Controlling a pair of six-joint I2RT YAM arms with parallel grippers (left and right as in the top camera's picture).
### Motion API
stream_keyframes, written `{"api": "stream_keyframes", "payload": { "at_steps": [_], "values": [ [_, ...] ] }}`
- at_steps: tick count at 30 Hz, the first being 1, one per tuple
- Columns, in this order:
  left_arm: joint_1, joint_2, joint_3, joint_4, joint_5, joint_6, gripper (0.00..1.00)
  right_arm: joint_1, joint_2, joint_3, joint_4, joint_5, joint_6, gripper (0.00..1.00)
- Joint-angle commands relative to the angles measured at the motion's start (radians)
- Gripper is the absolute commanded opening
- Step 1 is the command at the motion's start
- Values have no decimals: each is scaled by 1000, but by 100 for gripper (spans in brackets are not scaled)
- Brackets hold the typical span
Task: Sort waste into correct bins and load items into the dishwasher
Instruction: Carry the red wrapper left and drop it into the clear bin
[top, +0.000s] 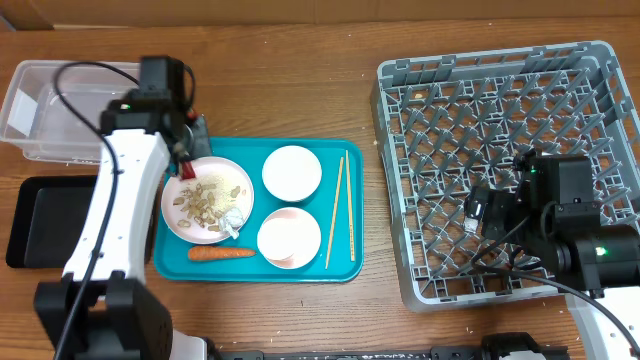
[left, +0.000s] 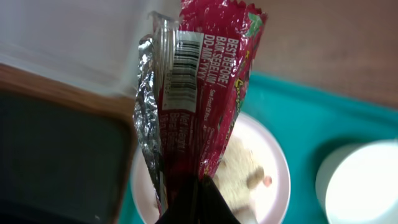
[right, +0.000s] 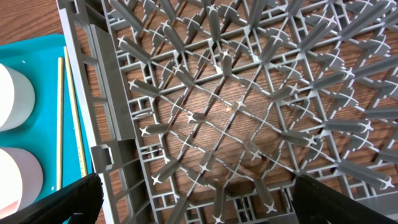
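Left end effector (left: 196, 202) is clamped on the crumpled red-and-silver snack wrapper (left: 199, 87), which juts out from its grip over the white plate (left: 278, 180) of beige scraps (left: 239, 174) on the teal tray (left: 311, 118). Right end effector (right: 199, 208), fingers (right: 56, 202) spread apart, hangs over the grey dish rack (right: 249, 93) on the table (right: 37, 25).

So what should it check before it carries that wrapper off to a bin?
1. Snack wrapper pinched in the left gripper: ok.
2. Wrapper lifted free of the plate: ok.
3. Clear tub open on top, room inside: ok.
4. Black tray next to it, also open: ok.
5. Right gripper off the path, open over the dish rack: ok.
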Motion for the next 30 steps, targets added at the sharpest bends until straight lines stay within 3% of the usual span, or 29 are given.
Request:
{"api": "stream_keyframes", "payload": {
  "at_steps": [1, 8, 17, 19, 22, 24, 30],
  "values": [
    [62, -38, 68, 37, -93, 1, 4, -2, -1, 29, 3, 10, 1, 100],
    [231, -1, 65, 223, -85, -63, 4, -1, -1, 29, 3, 9, 2, 100],
    [284, 106, 65, 407, -34, -63, 4, -1, -1, 29, 0, 9, 2, 100],
    [284, 139, 65, 435, -29, -63, 15, -1, -1, 29, -5, 9, 2, 100],
    [283, 149, 65, 437, -11, -63, 52, -1, -1, 29, -8, 9, 2, 100],
    [283, 145, 66, 434, 31, -63, 66, -1, -1, 29, -9, 9, 2, 100],
    [279, 93, 67, 267, 292, -63, 65, -2, -1, 29, -13, 9, 1, 100]
  ]
}}
